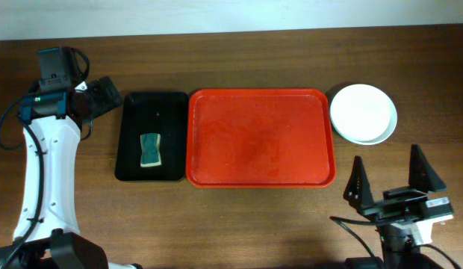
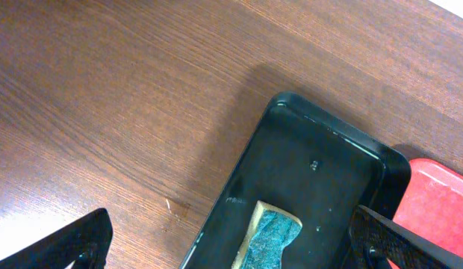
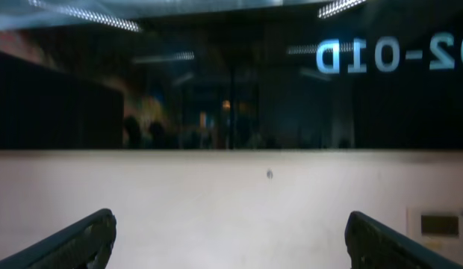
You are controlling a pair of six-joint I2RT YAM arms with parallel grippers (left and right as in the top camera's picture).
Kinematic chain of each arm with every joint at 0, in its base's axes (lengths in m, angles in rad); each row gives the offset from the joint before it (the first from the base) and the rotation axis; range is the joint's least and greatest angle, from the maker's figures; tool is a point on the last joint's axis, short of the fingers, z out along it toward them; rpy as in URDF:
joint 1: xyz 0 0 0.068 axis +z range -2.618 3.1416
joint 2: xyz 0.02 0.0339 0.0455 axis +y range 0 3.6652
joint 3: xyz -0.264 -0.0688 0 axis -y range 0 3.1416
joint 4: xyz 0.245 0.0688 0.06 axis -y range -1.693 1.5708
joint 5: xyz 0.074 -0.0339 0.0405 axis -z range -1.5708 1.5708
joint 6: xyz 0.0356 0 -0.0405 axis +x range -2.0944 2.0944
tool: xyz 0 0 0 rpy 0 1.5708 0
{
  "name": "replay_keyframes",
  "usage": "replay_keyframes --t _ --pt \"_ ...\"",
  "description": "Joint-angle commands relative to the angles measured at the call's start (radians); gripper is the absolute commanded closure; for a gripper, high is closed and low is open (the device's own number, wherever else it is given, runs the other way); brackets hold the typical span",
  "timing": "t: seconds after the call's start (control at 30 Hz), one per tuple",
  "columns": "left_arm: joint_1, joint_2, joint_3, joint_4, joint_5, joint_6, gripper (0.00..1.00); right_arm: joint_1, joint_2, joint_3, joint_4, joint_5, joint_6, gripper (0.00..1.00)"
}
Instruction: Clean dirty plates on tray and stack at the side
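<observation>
Overhead I see the plates (image 1: 363, 112) stacked near the far right corner of the table (image 1: 239, 224), just beside the tray (image 1: 261, 138) (white one on top). The right wrist view shows only a wall (image 3: 231, 194). The left gripper (image 2: 230, 224) and right gripper (image 1: 388, 161) are spread fully apart, gripping nothing.

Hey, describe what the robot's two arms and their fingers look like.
The left arm is a white shell with black joints, a teal band near the wrist and looping black cables. The right arm shows only a black part with a white plate. Both have black, wedge-shaped fingers.
</observation>
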Motion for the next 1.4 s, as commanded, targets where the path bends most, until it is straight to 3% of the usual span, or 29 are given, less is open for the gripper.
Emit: replay_keyframes --t 0.0,0.27,0.8,0.93,1.07,1.37 --pt "0.002 0.000 0.002 0.000 0.007 -0.007 0.01 -0.006 -0.049 -0.061 0.094 -0.007 0.003 0.01" --pt "0.002 0.000 0.002 0.000 0.007 -0.007 0.01 -0.006 -0.049 -0.092 0.103 0.060 0.000 0.02" --pt "0.002 0.000 0.002 0.000 0.007 -0.007 0.01 0.019 -0.049 -0.342 0.101 0.052 0.004 0.01" --pt "0.002 0.000 0.002 0.000 0.007 -0.007 0.01 0.028 -0.049 -0.341 -0.033 0.052 0.003 0.01" --pt "0.002 0.000 0.002 0.000 0.007 -0.007 0.01 0.028 -0.049 -0.341 -0.282 0.062 0.000 0.01" --pt "0.002 0.000 0.002 0.000 0.007 -0.007 0.01 0.027 -0.049 -0.341 -0.274 0.060 0.000 0.01"
